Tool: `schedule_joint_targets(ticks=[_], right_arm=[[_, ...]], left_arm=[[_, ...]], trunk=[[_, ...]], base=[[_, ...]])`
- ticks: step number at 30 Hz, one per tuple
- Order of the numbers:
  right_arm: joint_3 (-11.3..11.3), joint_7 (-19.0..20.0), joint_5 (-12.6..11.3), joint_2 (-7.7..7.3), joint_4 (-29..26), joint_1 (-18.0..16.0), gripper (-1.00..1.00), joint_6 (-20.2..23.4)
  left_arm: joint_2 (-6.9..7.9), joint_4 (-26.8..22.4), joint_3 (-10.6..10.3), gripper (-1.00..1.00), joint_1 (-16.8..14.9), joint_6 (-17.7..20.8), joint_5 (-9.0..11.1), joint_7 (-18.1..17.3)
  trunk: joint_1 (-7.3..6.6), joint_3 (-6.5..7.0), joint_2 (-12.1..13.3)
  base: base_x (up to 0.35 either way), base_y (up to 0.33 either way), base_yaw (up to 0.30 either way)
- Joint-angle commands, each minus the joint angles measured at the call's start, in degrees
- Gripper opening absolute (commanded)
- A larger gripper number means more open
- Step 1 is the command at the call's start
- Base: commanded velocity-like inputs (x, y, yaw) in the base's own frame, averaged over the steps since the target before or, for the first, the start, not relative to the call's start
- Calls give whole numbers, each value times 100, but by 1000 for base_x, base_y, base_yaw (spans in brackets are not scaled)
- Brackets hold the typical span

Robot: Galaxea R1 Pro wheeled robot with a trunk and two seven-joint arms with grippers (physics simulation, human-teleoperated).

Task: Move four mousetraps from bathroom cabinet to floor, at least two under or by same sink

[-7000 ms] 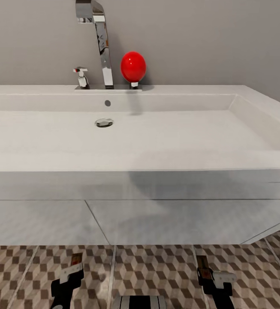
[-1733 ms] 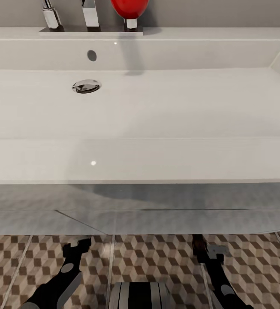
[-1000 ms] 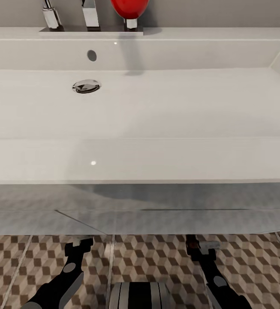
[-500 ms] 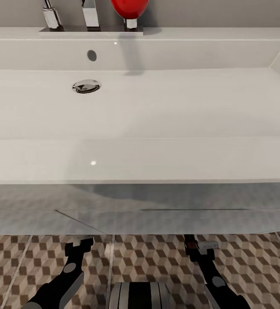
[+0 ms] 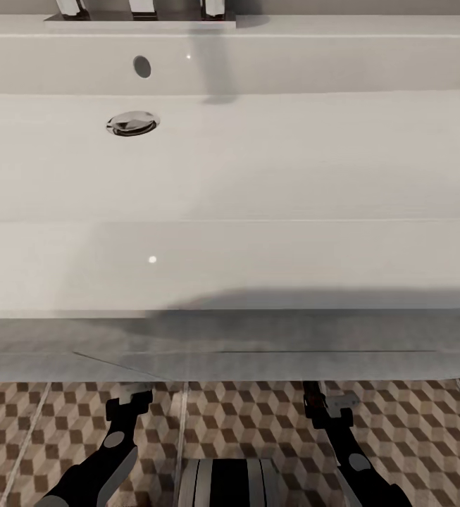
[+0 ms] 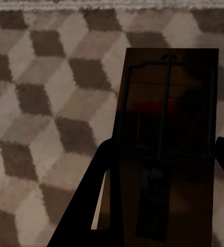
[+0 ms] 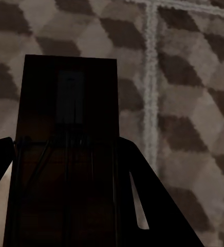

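Far edge of head view, centre-left: short chrome stem [image 5: 213, 7], cut off by the frame top so what it carries can't be told. It stands upright at the right end of a flat chrome plate [image 5: 187, 19]. Soft grey shadow [image 5: 215, 70] runs from the stem toward the near side.

Behind it, along the far edge, a thin strip of plain grey wall [image 5: 363, 5].

Nearer, across the full width: white vanity [image 5: 272, 366], glossy front, darker shade along its upper part. Thin horiz. seam runs across its right half and a slanted seam sits left of centre. Faint pattern reflected in the gloss, too weak to make out.
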Motion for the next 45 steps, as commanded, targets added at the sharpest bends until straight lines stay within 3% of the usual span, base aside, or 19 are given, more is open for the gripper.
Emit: schedule_joint_targets(ticks=[1, 9, 25, 35, 42, 45], right_arm=[[-22, -21, 58, 3, 5, -3, -100, -17], [-24, -21, 59, 3, 5, -3, -100, -17], [-27, -21, 52, 3, 5, -3, -100, -17], [-32, -18, 31, -7, 5, -3, -100, 6], [-26, 51, 24, -24, 5, -17, -100, 25], [-19, 264, 26, -4, 5, -24, -100, 27]], left_arm=[[8, -1, -48, -100, -5, -37, 60, 36], [7, -9, -54, -100, -4, -523, -39, 302], [29, -10, -6, -100, -4, -650, -124, 344], [49, -10, -17, -100, 2, -995, -117, 471], [33, -10, -28, -100, 4, -1012, -124, 492], [37, -10, -29, -100, 5, -1012, -123, 493]], trunk=[[-1, -3, -1], [-1, -3, -1], [-1, -3, -1], [-1, -3, -1], [-1, -3, -1], [-1, -3, -1]], base=[[0, 0, 0], [0, 0, 0], [0, 0, 0], [0, 0, 0], [0, 0, 0], [0, 0, 0]])
